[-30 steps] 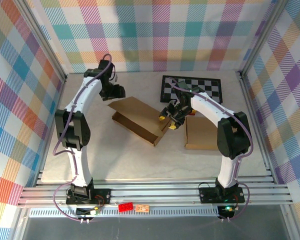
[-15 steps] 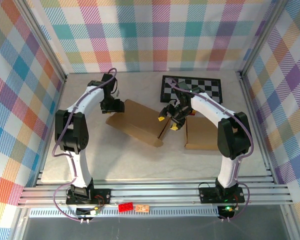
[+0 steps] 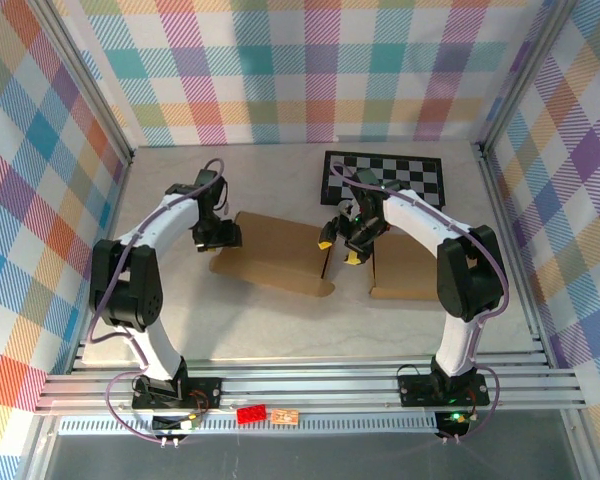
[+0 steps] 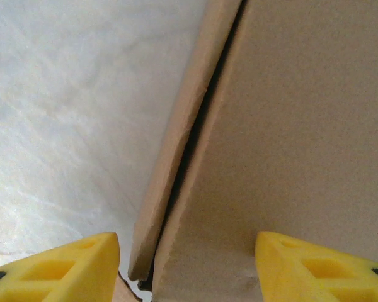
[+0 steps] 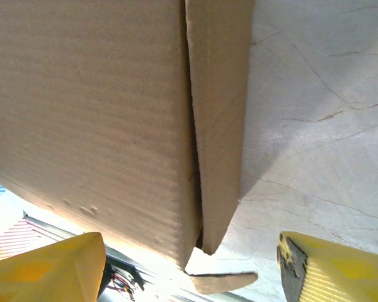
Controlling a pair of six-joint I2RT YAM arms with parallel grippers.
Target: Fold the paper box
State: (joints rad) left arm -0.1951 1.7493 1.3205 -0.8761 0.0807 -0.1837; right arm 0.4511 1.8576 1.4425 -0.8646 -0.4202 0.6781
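At table [image 3: 240, 320] centre, box [image 3: 275, 252] lies near flat. L jaws and R jaws both gape open, each straddling an end edge. Cardboard prob. light, stiff; pinch flap edges near corners.

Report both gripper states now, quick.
Left gripper: open, fingers spread either side of the paper box edge.
Right gripper: open, fingers wide apart with the paper box flap between them.
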